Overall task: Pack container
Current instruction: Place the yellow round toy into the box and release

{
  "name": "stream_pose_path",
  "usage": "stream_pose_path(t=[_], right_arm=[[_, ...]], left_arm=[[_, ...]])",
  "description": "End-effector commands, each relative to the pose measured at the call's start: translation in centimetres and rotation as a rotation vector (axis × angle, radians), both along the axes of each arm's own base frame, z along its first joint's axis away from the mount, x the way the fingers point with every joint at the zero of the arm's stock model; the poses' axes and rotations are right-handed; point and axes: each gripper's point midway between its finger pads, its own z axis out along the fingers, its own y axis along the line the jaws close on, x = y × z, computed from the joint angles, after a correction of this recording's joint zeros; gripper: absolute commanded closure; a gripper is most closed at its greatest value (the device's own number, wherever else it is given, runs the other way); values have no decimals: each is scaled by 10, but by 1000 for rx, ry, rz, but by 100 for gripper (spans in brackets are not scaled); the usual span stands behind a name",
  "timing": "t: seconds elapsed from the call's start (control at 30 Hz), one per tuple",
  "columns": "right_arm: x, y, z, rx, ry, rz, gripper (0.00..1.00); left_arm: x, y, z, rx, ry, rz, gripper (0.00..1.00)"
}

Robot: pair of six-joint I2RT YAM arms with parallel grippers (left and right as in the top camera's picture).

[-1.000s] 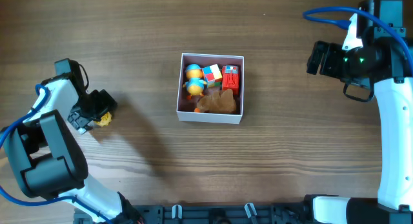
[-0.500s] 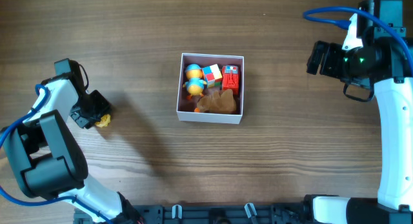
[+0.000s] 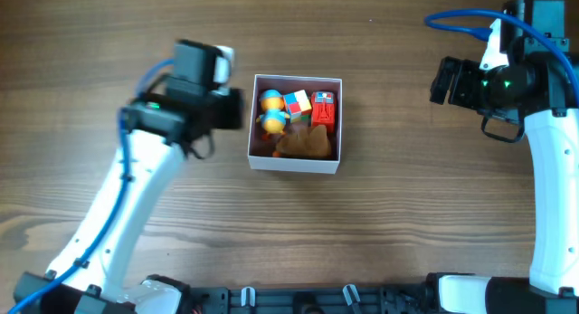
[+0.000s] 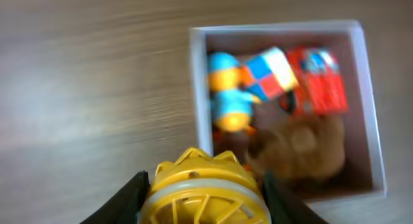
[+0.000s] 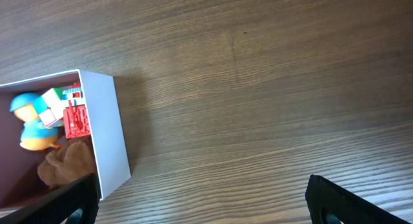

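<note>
Carrying a yellow ribbed toy [image 4: 202, 185], the left gripper [image 3: 228, 109] hangs just beside the left wall of the container [image 3: 296, 165]. In the wrist view its dark fingers [image 4: 134, 192] press against either side of the toy, so the grip looks firm. The step in hand appears to be bringing this last loose piece over the box and setting it inside. The container sits mid-table on the wooden table [image 3: 380, 214] and is already crowded. A blue-and-orange figure [image 3: 270, 112] lies along the left side and a chequered cube [image 3: 297, 104] at the top middle. A red toy [image 3: 324, 108] fills the top right corner, and a brown plush [image 3: 303, 144] spreads across the lower half. The only bare pink floor I can make out is a sliver in the lower-left corner, next to the plush, so that is the sensible target. To do it well, the arm should travel rightward high enough for the toy to clear the thin white wall, which would likely shove or tip easily if clipped. It should then centre over that corner, descend until the toy is close to or resting on the plush's edge, and only then part the fingers. A round toy dropped from height could bounce or roll out. Far to the right, the right gripper [image 3: 443, 80] is well apart from the box. Its wrist view shows its fingertips spread wide with nothing between them, and it need not move.
</note>
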Motion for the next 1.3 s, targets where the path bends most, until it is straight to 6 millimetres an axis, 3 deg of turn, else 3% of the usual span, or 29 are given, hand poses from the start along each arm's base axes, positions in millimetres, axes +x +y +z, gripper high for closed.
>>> stream_pose_path(t=[0.0,0.03,0.1,0.2,0.33,0.73,0.97,1.13,1.2,1.27], right_arm=[[1,1,-3,5,6,19,0],[1,1,-3,5,7,19,0],[1,1,-3,5,10,19,0],[0,1,-3,4,12,20,0],[0,1,-3,5,12,20,0],[0,1,-3,5,12,20,0],[1,1,-3,4,9,20,0],[1,1,-3,5,8,20,0],[1,1,-3,4,9,20,0],[1,1,-3,5,8,20,0]], left_arm=[[-19,-62,-15,112,-29,-341,96],[-27,-79,-30,138,-1,-412,96],[-32,-88,-55,166,63,-441,96],[-36,-81,-95,219,193,-440,96],[-36,-65,-122,258,287,-410,96],[-56,-50,-127,254,410,-291,94],[-73,-51,-128,213,492,-269,82],[-79,-59,-127,161,514,-287,61],[-79,-60,-127,161,514,-287,50],[-78,-60,-127,160,511,-287,32]])
